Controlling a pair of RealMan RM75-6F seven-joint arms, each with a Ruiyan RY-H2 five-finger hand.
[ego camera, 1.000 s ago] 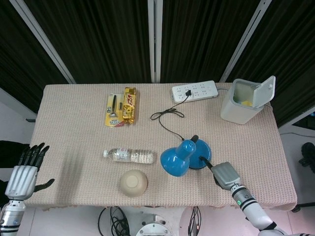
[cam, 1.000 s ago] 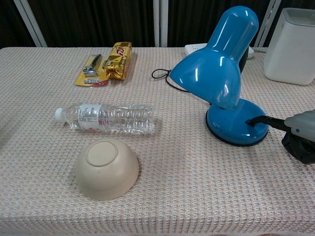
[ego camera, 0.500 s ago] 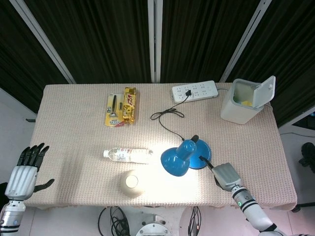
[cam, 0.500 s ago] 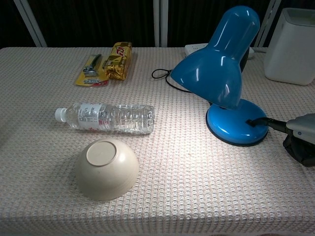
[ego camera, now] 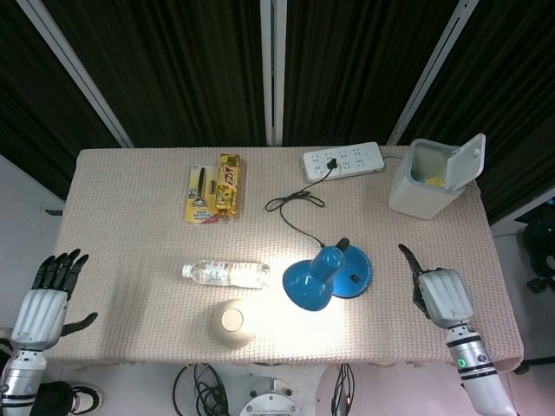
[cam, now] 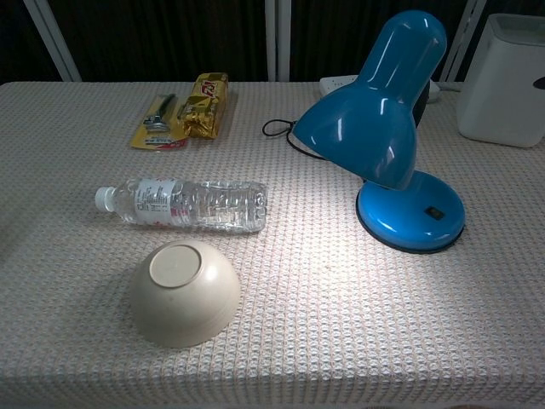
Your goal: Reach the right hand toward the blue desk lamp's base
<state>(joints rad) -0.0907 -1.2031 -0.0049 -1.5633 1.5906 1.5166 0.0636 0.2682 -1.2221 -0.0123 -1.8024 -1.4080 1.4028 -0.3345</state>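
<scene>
— Where's the lamp [ego camera: 328,276]?
— Near edge of the table [ego camera: 130,191], lit, its base [cam: 411,216] clear of everything.
— And the right hand [ego camera: 437,293]?
— Right of the base, apart, holding nothing, one finger extended, the rest curled; probably positioned for reaching.

No legible text on bottle label [cam: 154,201] or gold packet [cam: 204,104]

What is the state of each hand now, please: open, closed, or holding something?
Left hand: open, fingers apart, holding nothing.
Right hand: holding nothing; its fingers are mostly curled, with one sticking out.
</scene>
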